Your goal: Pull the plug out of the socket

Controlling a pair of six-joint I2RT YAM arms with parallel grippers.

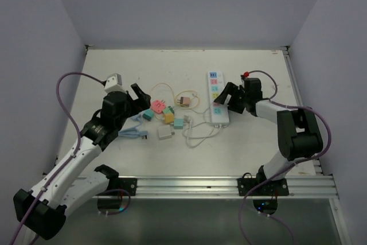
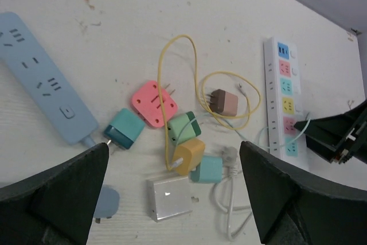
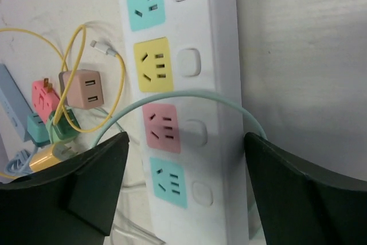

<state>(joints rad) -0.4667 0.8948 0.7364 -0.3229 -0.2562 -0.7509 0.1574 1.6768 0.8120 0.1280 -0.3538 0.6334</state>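
Found right gripper spread wide, holding nothing, hung low over the near end of the white power strip. Found left gripper likewise wide and empty, above the loose adapters lying between that strip and a blue power strip.

Couldn't spot a seated plug. Checked the four sockets in the right wrist view and found them bare (same story from the left wrist view, as far as could be told).

Flagged risks:
- Could snag a finger on the pale green cable arching across the strip.
- Could drag the whole strip up on a pull, with no hold-down on it.
- Could grab a loose adapter by mistake.

Noted white table, lightly scuffed, grey walls on three sides, metal rail along the near edge.
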